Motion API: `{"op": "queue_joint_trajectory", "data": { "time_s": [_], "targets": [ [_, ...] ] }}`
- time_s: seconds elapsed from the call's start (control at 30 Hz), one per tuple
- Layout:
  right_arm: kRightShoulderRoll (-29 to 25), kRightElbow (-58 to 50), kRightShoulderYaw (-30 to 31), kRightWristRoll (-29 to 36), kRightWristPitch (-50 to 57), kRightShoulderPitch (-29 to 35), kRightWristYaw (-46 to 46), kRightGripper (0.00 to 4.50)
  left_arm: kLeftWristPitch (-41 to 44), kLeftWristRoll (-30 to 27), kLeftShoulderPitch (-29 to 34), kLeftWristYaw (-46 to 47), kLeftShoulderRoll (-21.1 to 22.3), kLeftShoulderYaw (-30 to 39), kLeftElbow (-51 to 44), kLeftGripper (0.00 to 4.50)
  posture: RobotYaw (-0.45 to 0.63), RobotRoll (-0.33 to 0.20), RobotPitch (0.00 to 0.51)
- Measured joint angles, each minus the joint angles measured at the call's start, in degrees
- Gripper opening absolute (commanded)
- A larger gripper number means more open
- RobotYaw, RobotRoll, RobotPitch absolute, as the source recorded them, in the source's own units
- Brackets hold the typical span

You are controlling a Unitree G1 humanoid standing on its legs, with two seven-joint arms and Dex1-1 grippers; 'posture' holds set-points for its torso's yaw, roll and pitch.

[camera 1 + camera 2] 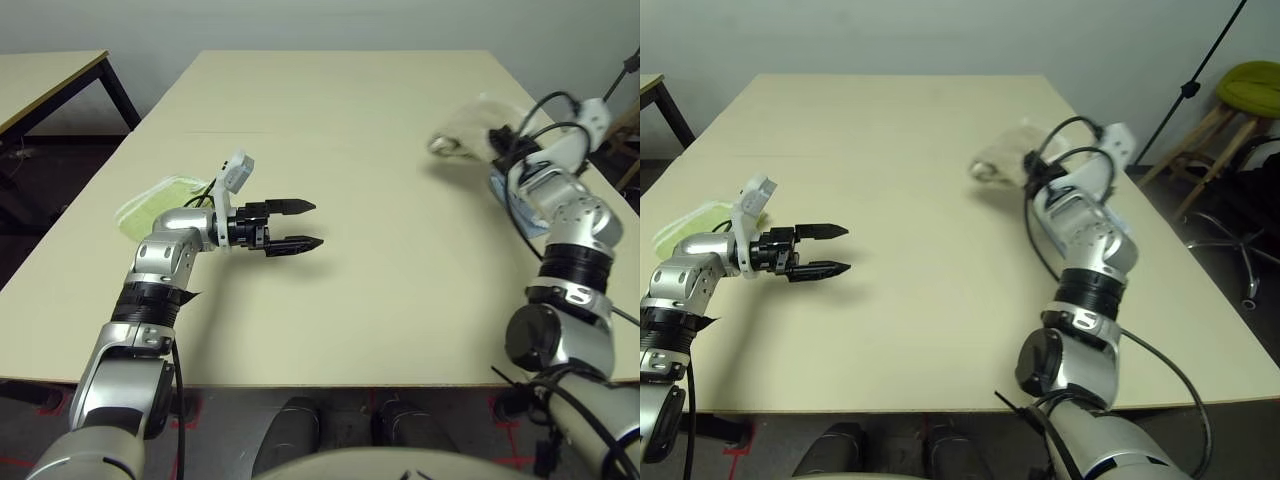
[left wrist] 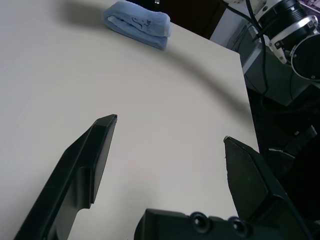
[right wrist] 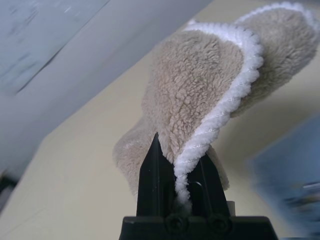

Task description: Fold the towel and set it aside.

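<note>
The beige-brown towel with white stitched edging hangs bunched from my right gripper, which is shut on its white hem. In the head views the towel is lifted in a crumpled lump over the far right of the table, just beyond my right wrist. My left gripper hovers low over the table's left side, far from the towel. It is open, and nothing lies between its fingers.
A yellow-green folded cloth lies near the table's left edge behind my left forearm. A light blue folded cloth sits at the right side, partly under my right arm. A green stool stands off to the right.
</note>
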Motion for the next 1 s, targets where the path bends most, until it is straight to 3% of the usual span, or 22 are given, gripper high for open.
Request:
{"op": "queue_joint_trajectory", "data": {
  "time_s": [0.33,0.43,0.57,0.77,1.0],
  "targets": [
    [-3.2,14.6,-1.8,0.2,-5.8,6.0,-0.8,0.03,0.1,0.0,-0.2,0.2,-0.7,0.0,0.2,4.5,0.01,0.0,0.034],
    [-3.9,16.8,-1.7,0.2,-6.0,6.4,-0.7,0.78,0.5,0.0,-0.2,0.5,-0.7,0.0,0.1,4.5,0.01,0.0,0.036],
    [-3.7,13.1,-1.5,1.6,-4.2,7.8,-0.9,2.22,1.2,0.0,-0.1,1.0,-0.6,0.0,-0.3,4.5,0.02,0.0,0.041],
    [-1.3,-10.3,-1.6,8.0,9.2,15.7,-6.7,4.48,5.5,0.7,0.4,6.6,0.6,0.1,-1.8,4.5,0.0,0.0,0.052],
    [-3.4,-34.4,-4.1,23.0,38.0,27.2,-12.1,4.48,12.5,1.3,2.4,19.0,0.8,3.2,-6.4,4.5,-0.04,0.0,0.067]
  ]
}}
